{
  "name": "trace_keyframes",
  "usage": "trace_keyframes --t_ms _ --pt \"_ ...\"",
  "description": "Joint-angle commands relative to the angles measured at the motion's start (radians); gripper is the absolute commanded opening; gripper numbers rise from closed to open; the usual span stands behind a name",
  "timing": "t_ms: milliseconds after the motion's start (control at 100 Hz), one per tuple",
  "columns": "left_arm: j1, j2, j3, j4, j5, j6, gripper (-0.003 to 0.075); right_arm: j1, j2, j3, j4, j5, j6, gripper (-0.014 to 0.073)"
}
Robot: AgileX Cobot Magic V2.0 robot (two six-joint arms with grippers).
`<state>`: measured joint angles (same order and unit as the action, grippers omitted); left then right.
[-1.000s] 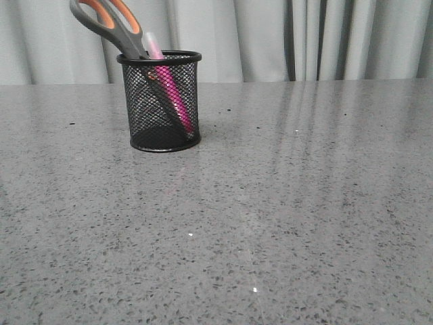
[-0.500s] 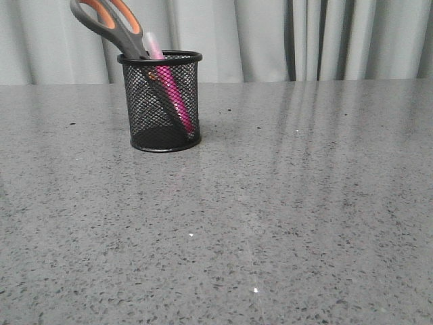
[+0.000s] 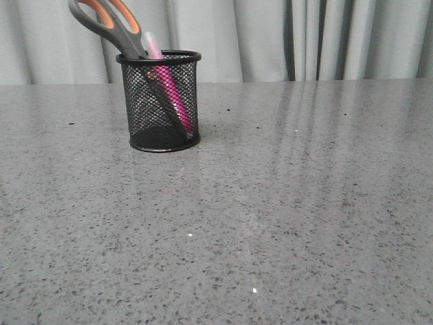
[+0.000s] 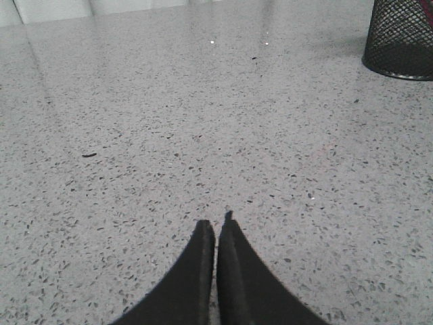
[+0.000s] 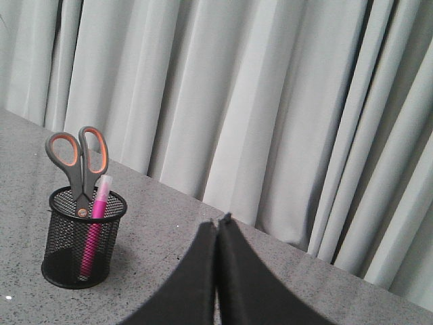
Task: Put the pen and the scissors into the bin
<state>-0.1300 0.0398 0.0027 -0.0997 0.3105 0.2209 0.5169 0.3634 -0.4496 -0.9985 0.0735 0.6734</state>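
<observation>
The black mesh bin (image 3: 161, 101) stands upright at the back left of the table. The pink pen (image 3: 170, 91) and the scissors (image 3: 111, 27) both stand inside it, leaning left, handles and cap above the rim. The right wrist view shows the bin (image 5: 82, 237) with the scissors (image 5: 78, 162) and pen (image 5: 95, 223) in it, far from my right gripper (image 5: 217, 222), which is shut and empty. My left gripper (image 4: 216, 222) is shut and empty over bare table; the bin's base (image 4: 400, 37) shows far off. Neither gripper shows in the front view.
The grey speckled table (image 3: 270, 203) stretches back to pale curtains (image 3: 304, 37). A small dark speck (image 4: 89, 155) lies on the table in the left wrist view.
</observation>
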Motion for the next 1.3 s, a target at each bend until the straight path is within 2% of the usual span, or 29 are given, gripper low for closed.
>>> trace_keyframes --t_ms 0,330,580,640,700,770,920,1010,1060,1090,1170,1290 --pt "0.003 0.012 0.042 -0.004 -0.070 -0.011 -0.0019 -0.006 0.004 -0.027 -0.002 -0.042 0.000 -0.0049" --pt "0.003 0.012 0.042 -0.004 -0.070 -0.011 -0.0019 -0.006 -0.017 0.010 -0.002 -0.057 0.000 -0.0049" --pt "0.003 0.012 0.042 -0.004 -0.070 -0.011 -0.0019 -0.015 -0.106 0.247 0.030 -0.060 0.000 -0.0049" --pt "0.003 0.012 0.042 -0.004 -0.070 -0.011 -0.0019 -0.027 -0.145 0.282 0.113 -0.042 0.000 -0.0049" --pt "0.003 0.012 0.042 -0.004 -0.070 -0.011 -0.0019 -0.042 -0.193 0.305 0.295 -0.002 -0.043 -0.0049" --pt "0.003 0.012 0.042 -0.004 -0.070 -0.011 -0.0019 -0.071 -0.231 0.327 0.473 0.013 -0.184 -0.0049" --pt "0.003 0.012 0.042 -0.004 -0.070 -0.011 -0.0019 -0.201 -0.271 0.378 0.682 0.012 -0.461 -0.0050" --pt "0.003 0.012 0.042 -0.004 -0.070 -0.011 -0.0019 -0.296 -0.273 0.443 0.831 -0.051 -0.612 -0.0050" --pt "0.003 0.012 0.042 -0.004 -0.070 -0.011 -0.0019 -0.343 -0.273 0.482 0.873 -0.120 -0.637 -0.0050" --pt "0.003 0.012 0.042 -0.004 -0.070 -0.011 -0.0019 -0.365 -0.277 0.475 0.892 -0.056 -0.646 -0.0050" --pt "0.003 0.012 0.042 -0.004 -0.068 -0.011 -0.0019 -0.411 -0.285 0.475 0.896 -0.018 -0.656 -0.0050" --pt "0.003 0.012 0.042 -0.004 -0.068 -0.011 -0.0019 -0.432 -0.351 0.475 0.896 0.134 -0.656 -0.0050"
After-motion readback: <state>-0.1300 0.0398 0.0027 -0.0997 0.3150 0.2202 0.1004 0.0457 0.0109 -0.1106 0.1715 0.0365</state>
